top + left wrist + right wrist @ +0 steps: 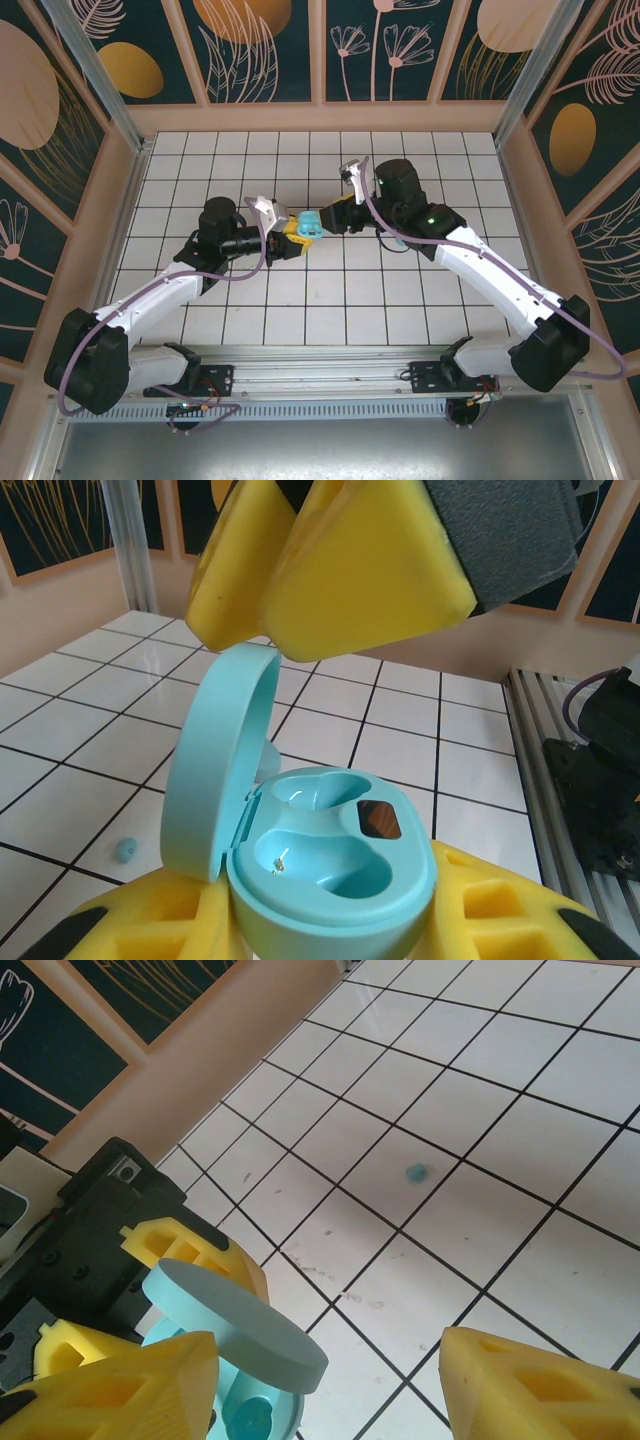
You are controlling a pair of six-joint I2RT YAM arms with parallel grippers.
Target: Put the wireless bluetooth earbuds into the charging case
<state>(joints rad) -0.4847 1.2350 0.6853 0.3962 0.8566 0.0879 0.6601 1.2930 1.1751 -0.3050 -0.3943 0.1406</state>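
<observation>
My left gripper (292, 233) (335, 925) is shut on the light-blue charging case (306, 226) (335, 865), a yellow finger on each side of its base. The lid (215, 765) (232, 1322) stands open and both wells look empty. My right gripper (326, 217) (330, 1350) hangs open just above and beside the case, with nothing between its fingers; its yellow fingertips (350, 570) hang over the lid. One tiny light-blue earbud (126, 850) (415, 1172) lies loose on the white tiles.
The floor is white tiles (300, 300) with dark grout, walled by wooden panels (320, 118). A small light-blue object (397, 243) lies on the tiles partly under the right arm. A metal rail (530, 780) runs along the near edge.
</observation>
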